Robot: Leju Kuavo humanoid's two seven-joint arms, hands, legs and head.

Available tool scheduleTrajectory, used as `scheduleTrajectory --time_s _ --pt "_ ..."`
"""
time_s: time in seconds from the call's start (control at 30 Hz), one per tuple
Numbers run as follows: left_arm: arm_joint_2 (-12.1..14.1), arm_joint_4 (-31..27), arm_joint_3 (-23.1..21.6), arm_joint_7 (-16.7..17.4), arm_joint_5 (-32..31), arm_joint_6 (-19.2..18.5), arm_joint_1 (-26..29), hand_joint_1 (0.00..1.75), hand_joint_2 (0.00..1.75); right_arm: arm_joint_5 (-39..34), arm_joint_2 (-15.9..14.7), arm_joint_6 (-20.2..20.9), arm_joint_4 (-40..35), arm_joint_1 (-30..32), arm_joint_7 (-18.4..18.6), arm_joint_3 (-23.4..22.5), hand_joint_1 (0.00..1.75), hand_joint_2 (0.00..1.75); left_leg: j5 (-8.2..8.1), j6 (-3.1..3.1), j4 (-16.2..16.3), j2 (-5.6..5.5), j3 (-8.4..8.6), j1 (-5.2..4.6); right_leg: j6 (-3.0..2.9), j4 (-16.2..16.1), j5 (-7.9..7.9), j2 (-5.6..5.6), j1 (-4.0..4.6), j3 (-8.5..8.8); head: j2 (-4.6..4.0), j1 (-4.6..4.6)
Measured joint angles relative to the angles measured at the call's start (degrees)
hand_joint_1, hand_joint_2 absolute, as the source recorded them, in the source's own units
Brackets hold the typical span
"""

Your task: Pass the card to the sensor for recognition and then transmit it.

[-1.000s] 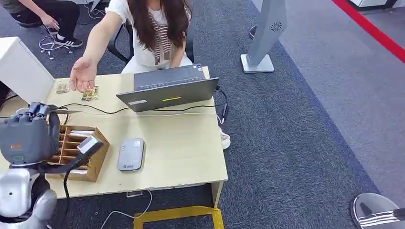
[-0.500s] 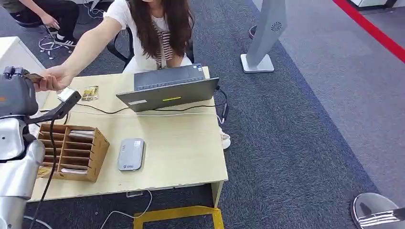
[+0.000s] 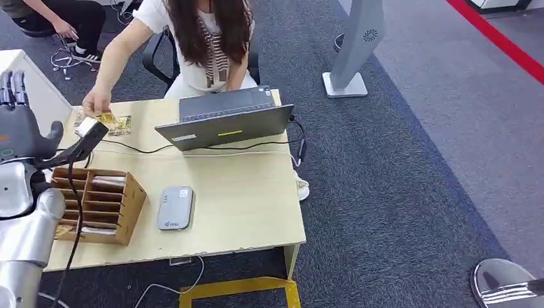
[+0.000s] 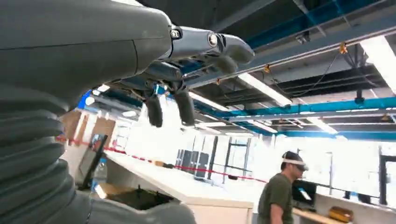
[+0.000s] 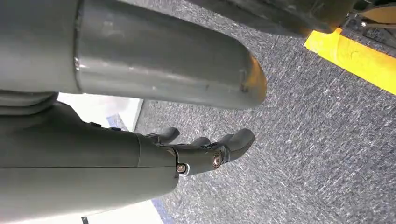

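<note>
Above the table's far left corner the left hand (image 3: 16, 122) hangs raised, fingers spread and holding nothing, since the card (image 3: 106, 119) now sits in a person's hand (image 3: 96, 102), seemingly passed on, right hand (image 5: 201, 151) hanging slack, empty

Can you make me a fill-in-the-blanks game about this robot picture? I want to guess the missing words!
1. The person's hand is putting a card down on the ____.
2. The grey card reader lies on the table beside the wooden ____.
3. The robot's left hand is raised and holds ____.
4. The laptop stands in front of the seated ____.

Missing words: table; box; nothing; person
</note>
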Motion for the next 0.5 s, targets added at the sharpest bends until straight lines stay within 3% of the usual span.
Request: scheduleTrajectory --time_s 0.07,0.23,0.33,0.5 --pt "0.0 -4.9 0.9 -2.7 5.0 -0.2 3.3 0.00 1.75 -0.5 0.0 -0.2 0.0 0.1 0.1 -0.1 0.00 0.00 -0.03 -0.02 0.0 0.02 -0.01 0.00 0.00 0.0 -0.01 0.02 0.00 0.00 0.00 0.04" --pt "0.7 -24.1 4.6 -10.2 19.6 -0.4 16.8 0.00 1.75 -2.4 0.0 -0.6 0.0 0.6 -0.1 -1.5 0.00 0.00 -0.18 0.03 -0.1 0.22 0.02 0.00 0.00 0.0 -0.11 0.23 -0.01 -0.02 0.00 -0.02" --pt "1.0 -35.2 8.8 -17.5 33.0 -2.3 27.0 0.00 1.75 -3.5 0.0 -0.7 0.0 1.1 -0.3 -2.6 0.00 0.00 -0.28 -0.03 -0.1 0.28 0.02 0.00 -0.01 0.0 -0.19 0.28 -0.01 -0.05 0.00 0.02" --pt "-0.2 -47.8 20.2 -28.2 57.4 -11.9 39.0 0.00 1.75 -4.6 0.0 -0.7 0.0 1.6 -0.6 -4.2 0.00 0.00 -0.32 -0.02 -0.1 0.26 0.00 0.02 -0.04 0.0 -0.27 0.25 0.00 -0.07 0.00 0.09"
